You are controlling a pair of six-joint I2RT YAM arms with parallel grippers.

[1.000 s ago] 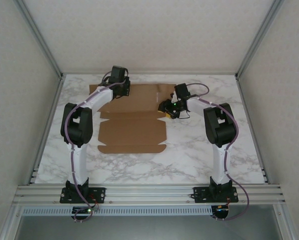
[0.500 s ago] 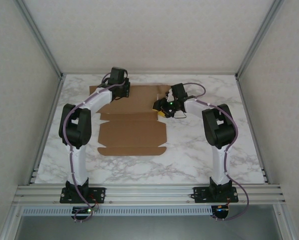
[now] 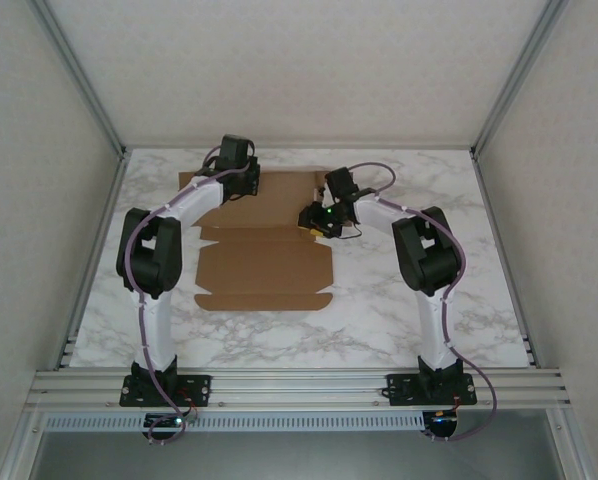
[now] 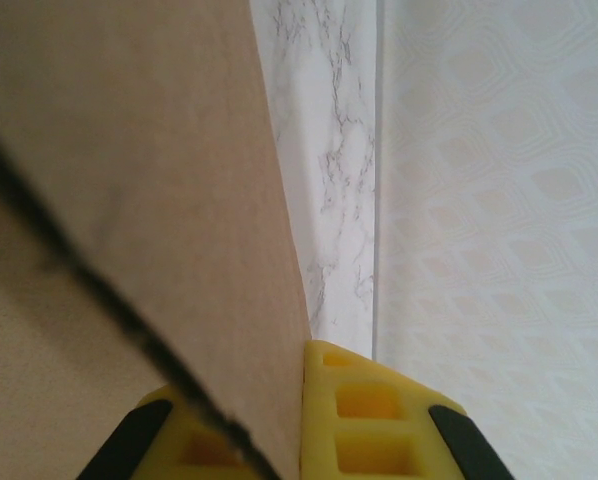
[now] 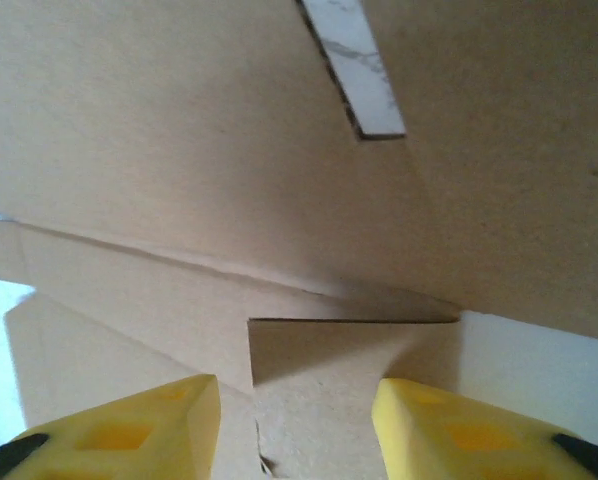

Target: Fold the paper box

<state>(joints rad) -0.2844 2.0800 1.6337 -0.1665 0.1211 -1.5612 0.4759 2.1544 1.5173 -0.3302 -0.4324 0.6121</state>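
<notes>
The paper box (image 3: 264,265) lies as a flat brown die-cut sheet on the marble table (image 3: 399,310), left of centre. My left gripper (image 3: 241,185) is at the sheet's far left part. In the left wrist view the left gripper (image 4: 297,400) is shut on the paper box (image 4: 129,150), whose edge is pinched between the yellow fingers (image 4: 369,410). My right gripper (image 3: 314,218) sits over the sheet's right side. In the right wrist view the right gripper (image 5: 294,400) stands open, a raised flap of the paper box (image 5: 349,380) between its fingertips.
White walls and aluminium posts enclose the table on three sides. The back wall (image 4: 499,200) is close behind my left gripper. A metal rail (image 3: 299,385) with both arm bases runs along the near edge. Bare marble lies right of and in front of the sheet.
My right gripper has moved left over the sheet's right edge, and its jaws have narrowed a little. The left arm and its grip have not changed.
</notes>
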